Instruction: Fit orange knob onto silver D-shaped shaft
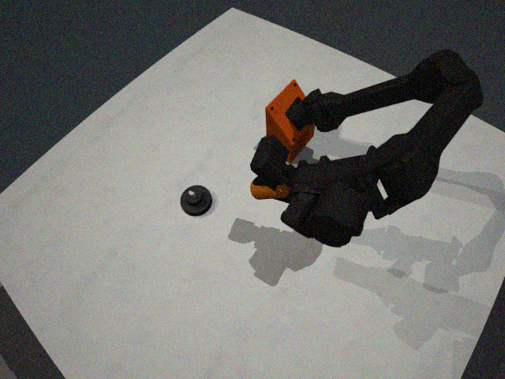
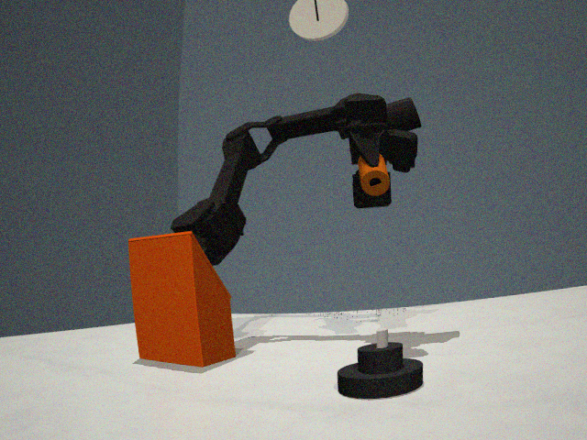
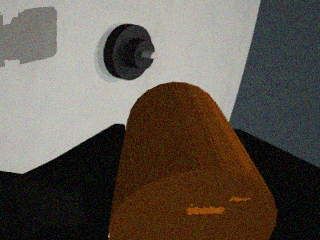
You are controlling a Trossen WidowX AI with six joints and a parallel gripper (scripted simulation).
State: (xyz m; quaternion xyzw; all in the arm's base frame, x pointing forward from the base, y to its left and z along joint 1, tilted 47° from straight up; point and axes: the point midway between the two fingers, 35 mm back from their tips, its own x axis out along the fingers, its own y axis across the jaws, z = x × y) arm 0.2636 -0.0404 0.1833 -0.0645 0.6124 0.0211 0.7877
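Observation:
My gripper [image 1: 270, 184] [image 2: 374, 177] is shut on the orange knob [image 1: 263, 190] [image 2: 373, 176] [image 3: 190, 180] and holds it high above the table, tipped nearly on its side. In the exterior view the knob's end hole faces the camera. The round dark pedestal [image 1: 196, 200] [image 2: 380, 371] [image 3: 124, 51] stands on the table with the short silver shaft [image 1: 191, 193] [image 2: 382, 337] [image 3: 151, 55] upright in its middle. The knob is well above the pedestal and off to its side. In the wrist view the knob fills the lower middle and the pedestal lies beyond it.
An orange wedge-shaped block [image 1: 284, 118] [image 2: 177, 298] stands on the white table [image 1: 122, 264] [image 2: 497, 379] at the arm's base. The table's far edge shows at the right of the wrist view. A round wall clock [image 2: 317, 16] hangs behind.

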